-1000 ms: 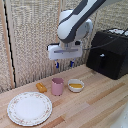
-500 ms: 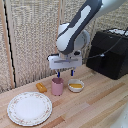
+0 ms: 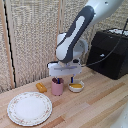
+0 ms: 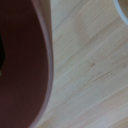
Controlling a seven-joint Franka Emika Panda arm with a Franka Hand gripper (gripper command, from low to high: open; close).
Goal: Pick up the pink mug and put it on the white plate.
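Observation:
The pink mug stands upright on the wooden table, between an orange-yellow item and a small white bowl. My gripper hangs directly over it; one blue-tipped finger dips into the mug's mouth, the other finger is outside toward the bowl. The jaws stand apart, open. The white platter lies flat at the exterior view's lower left, apart from the mug. In the wrist view the pink mug fills one side as a blurred dark-pink rim and interior, very close.
A small white bowl with yellow contents sits just beside the mug. An orange-yellow item lies on its other side. A black box stands at the back on the exterior view's right. A woven screen backs the table.
The gripper has come down from above the mug until its fingers reach the mug's rim. The mug, bowl and platter have not moved.

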